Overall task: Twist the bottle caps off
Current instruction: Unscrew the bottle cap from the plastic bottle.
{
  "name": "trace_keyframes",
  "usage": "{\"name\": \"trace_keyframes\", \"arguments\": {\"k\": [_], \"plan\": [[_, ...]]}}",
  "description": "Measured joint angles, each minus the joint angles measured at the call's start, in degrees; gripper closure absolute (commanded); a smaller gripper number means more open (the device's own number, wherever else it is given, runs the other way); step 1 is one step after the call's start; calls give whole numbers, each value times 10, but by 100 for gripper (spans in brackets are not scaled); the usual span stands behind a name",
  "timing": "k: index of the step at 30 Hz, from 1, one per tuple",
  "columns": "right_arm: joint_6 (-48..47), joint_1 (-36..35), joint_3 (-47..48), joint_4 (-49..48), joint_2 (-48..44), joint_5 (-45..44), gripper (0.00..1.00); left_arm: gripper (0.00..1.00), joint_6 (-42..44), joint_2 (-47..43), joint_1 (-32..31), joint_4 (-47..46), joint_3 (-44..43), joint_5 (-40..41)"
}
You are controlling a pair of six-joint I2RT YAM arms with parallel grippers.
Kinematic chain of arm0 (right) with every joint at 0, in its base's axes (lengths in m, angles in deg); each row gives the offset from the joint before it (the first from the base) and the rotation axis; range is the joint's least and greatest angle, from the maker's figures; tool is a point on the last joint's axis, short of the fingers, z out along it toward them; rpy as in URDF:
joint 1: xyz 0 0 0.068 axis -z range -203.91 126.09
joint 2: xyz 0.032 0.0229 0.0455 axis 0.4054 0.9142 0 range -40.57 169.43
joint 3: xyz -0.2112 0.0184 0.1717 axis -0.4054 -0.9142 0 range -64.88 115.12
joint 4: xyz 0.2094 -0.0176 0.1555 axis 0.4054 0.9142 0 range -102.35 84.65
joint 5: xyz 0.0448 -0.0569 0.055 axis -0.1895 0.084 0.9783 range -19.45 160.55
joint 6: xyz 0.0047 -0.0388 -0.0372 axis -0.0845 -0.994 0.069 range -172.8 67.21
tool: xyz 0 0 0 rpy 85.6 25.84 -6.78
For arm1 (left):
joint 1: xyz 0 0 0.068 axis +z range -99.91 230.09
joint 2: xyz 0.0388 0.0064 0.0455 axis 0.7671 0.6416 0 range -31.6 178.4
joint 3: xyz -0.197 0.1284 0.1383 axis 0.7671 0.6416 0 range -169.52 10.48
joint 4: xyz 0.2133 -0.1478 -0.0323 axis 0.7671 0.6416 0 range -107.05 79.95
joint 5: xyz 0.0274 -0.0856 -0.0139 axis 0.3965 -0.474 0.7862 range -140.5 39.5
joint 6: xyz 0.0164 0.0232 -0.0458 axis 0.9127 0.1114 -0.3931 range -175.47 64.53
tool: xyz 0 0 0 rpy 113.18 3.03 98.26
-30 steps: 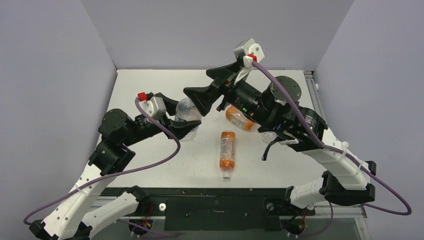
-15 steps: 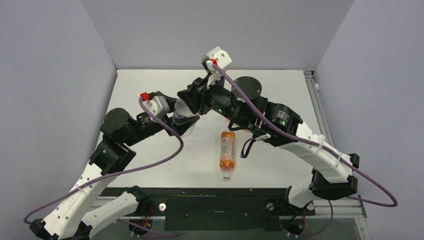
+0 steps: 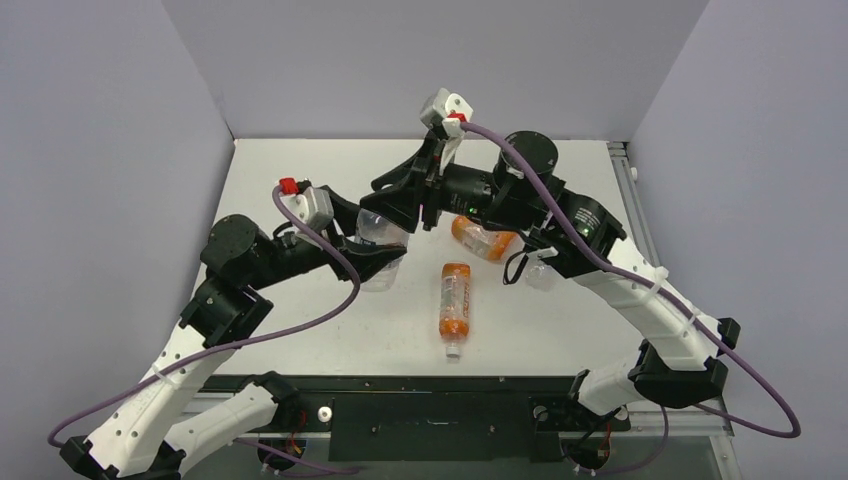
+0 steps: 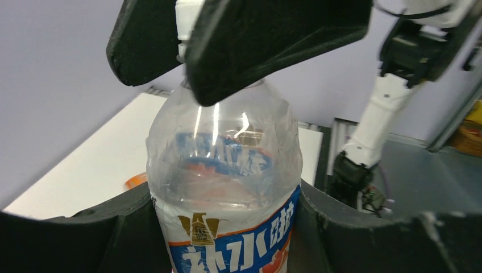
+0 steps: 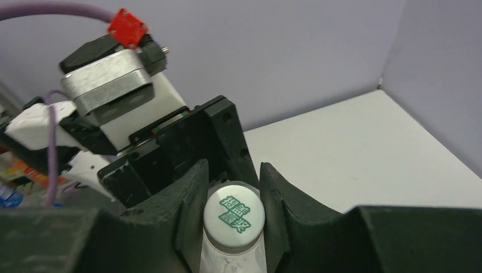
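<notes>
White cap (image 5: 234,215) with green characters, clear bottle (image 4: 224,170) blue-white label, orange bottle (image 3: 455,298)

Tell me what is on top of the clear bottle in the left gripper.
A white cap with green print, held between the fingers of the right gripper. Those fingers cover the cap's sides, but the bottle's neck beneath can still be seen.

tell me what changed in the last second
The right end effector moved in over the clear bottle and now clamps its white cap. The left end effector still holds that bottle; the slim orange bottle lies unmoved.
</notes>
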Motion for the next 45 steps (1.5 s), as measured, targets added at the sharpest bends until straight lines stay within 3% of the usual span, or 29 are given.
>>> {"name": "trace_keyframes", "arguments": {"k": [5,9,11,12,14,18,21,27,32,38,43,45], "plan": [[10,38,-12,-58,-13,214,100,100,-69,4,0,-18,-25,-94],[78,60,-56,-179,-27,339,100,100,-112,11,-1,-32,-50,-160],[106,67,-68,-219,-28,375,79,100,-125,14,-2,-36,-55,-179],[116,71,-72,-233,-28,389,49,100,-130,15,-1,-37,-56,-187],[129,76,-76,-242,-28,403,24,100,-138,17,-2,-38,-57,-199],[95,85,-64,-199,-36,353,19,100,-131,13,-1,-38,-57,-206],[60,75,-43,-138,-46,246,18,100,-106,10,1,-36,-54,-170],[-9,-35,78,-14,-25,-49,17,100,-27,6,0,-14,-34,-89],[-35,-100,127,37,4,-195,22,100,14,7,0,3,-25,-32],[-40,-101,129,86,50,-286,40,100,34,7,0,7,-25,-1],[-34,-103,129,103,67,-304,75,100,43,7,0,13,-24,21],[-29,-108,129,103,67,-301,81,100,44,8,-1,14,-24,27]]}}
